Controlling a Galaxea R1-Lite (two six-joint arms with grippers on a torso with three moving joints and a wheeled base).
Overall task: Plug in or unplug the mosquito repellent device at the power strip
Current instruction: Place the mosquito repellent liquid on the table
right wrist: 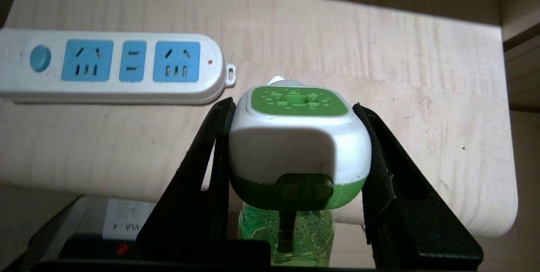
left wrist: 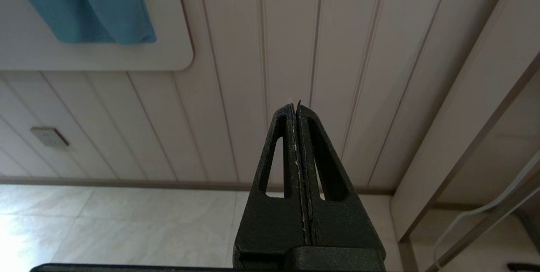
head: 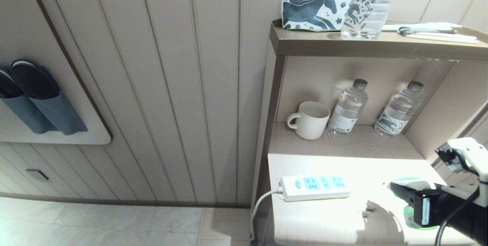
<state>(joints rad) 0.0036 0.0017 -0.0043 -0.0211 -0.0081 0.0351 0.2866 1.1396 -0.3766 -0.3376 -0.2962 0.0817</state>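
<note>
Two black fingers (right wrist: 202,171) of our right gripper (right wrist: 295,145) are clamping the white sides of the mosquito repellent device (right wrist: 297,149), holding it at the lower right of the head view, over the pale table (head: 316,219). We are seeing the power strip (head: 315,187) lying flat near the table's left edge, all sockets bare, well apart from the device. Our left gripper (left wrist: 297,116) is hanging clenched and empty before the panelled wall (left wrist: 261,52).
</note>
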